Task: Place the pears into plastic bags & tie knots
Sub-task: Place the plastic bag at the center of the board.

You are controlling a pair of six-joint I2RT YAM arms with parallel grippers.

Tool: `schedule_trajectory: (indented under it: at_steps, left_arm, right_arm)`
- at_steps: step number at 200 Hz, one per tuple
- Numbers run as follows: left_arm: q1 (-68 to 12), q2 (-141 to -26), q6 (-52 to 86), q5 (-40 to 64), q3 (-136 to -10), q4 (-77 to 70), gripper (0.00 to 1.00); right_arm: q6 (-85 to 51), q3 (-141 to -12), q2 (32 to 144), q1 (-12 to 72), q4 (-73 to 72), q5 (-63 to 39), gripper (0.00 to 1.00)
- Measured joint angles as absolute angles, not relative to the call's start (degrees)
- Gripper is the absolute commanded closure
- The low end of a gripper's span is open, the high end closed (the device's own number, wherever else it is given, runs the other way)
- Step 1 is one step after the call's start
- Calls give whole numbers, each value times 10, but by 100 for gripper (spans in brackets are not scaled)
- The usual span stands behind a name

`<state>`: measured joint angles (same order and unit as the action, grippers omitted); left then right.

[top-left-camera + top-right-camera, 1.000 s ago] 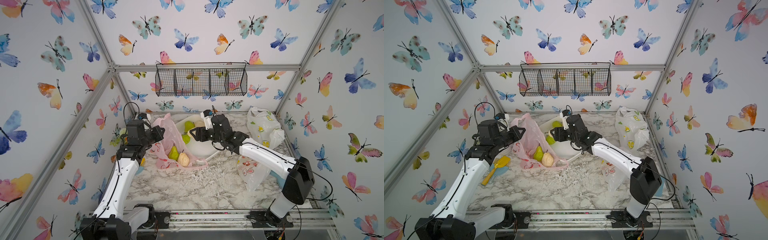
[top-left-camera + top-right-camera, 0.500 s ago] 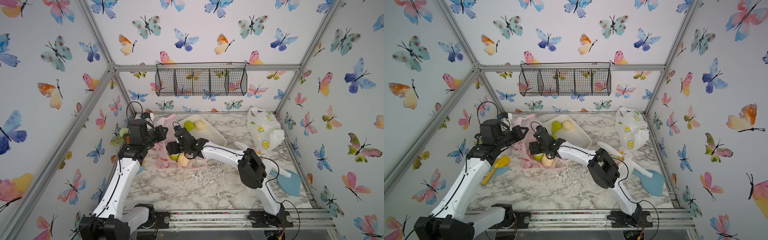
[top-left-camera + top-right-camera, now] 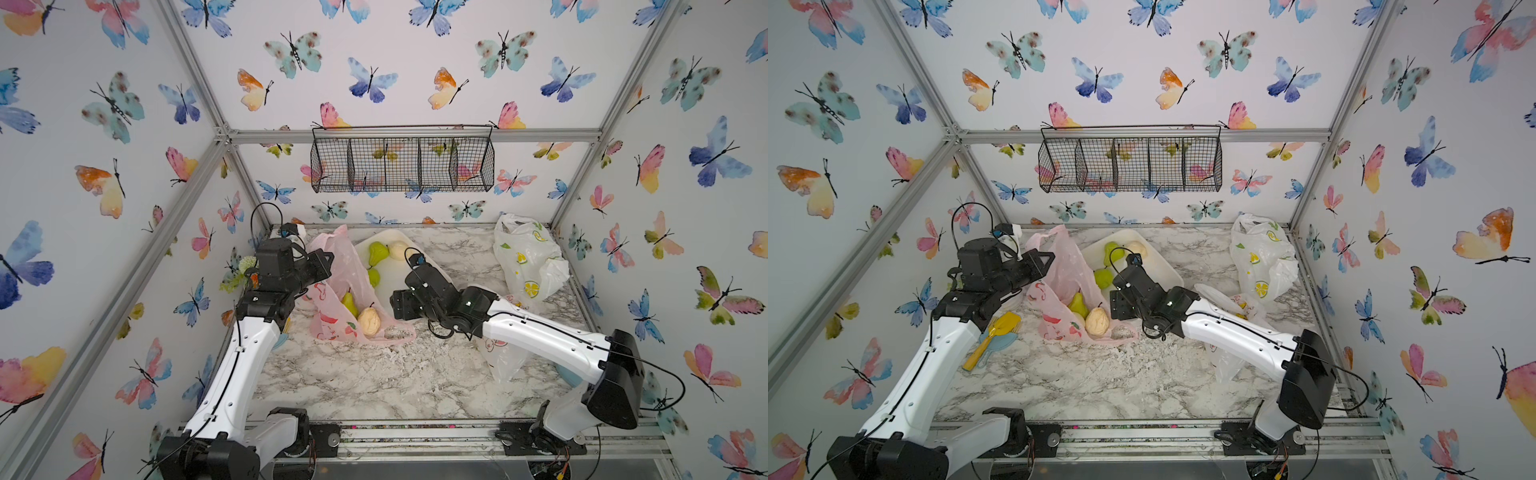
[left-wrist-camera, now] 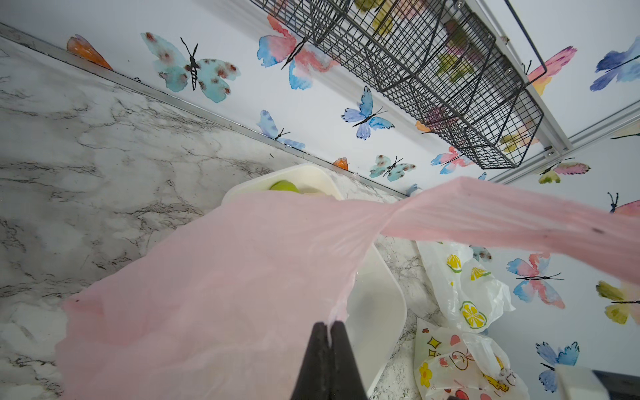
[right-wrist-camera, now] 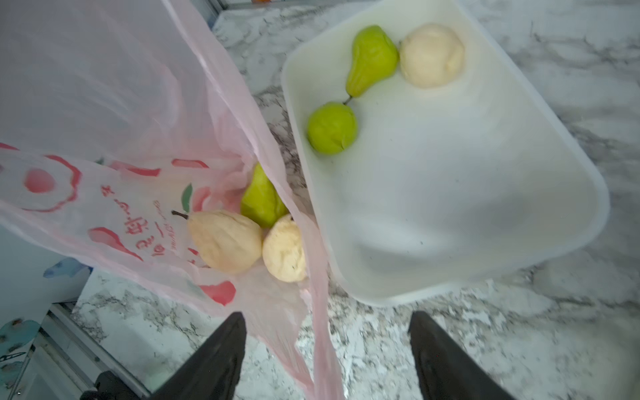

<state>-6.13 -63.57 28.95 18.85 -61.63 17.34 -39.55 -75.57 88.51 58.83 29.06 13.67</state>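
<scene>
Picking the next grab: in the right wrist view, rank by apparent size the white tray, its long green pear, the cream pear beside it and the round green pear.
1. white tray, by far.
2. long green pear and cream pear: too alike to rank.
3. round green pear, smallest.

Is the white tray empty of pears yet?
No: in the right wrist view a green pear, a second green pear and a cream pear lie in the white tray.

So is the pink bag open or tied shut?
Open: the pink bag gapes, three pears visible inside, left gripper pinching its rim up, no knot.
</scene>
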Motion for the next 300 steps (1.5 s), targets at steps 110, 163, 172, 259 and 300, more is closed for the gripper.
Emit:
schedule_trajectory:
  at_steps: [110,163,172,259,300]
  left_arm:
    - [-65,-628,291,178,-611,173,100]
    - [-65,-595,251,113,-670,277,100]
    - [-65,-578,248,101,-683,292,100]
    - [-168,-469,324,73,-693,363,100]
    - [-272,-513,367,33,-650,350,100]
  right_arm:
    - [-437,-671,918,594,246,74,92]
    - [-334,-834,892,594,341,59,97]
    - [-311,-897,890,594,365,60,97]
    - [-171,-1360,1020,431,562,-44,97]
    - [-178,-1187,1004,397,526,-52,89]
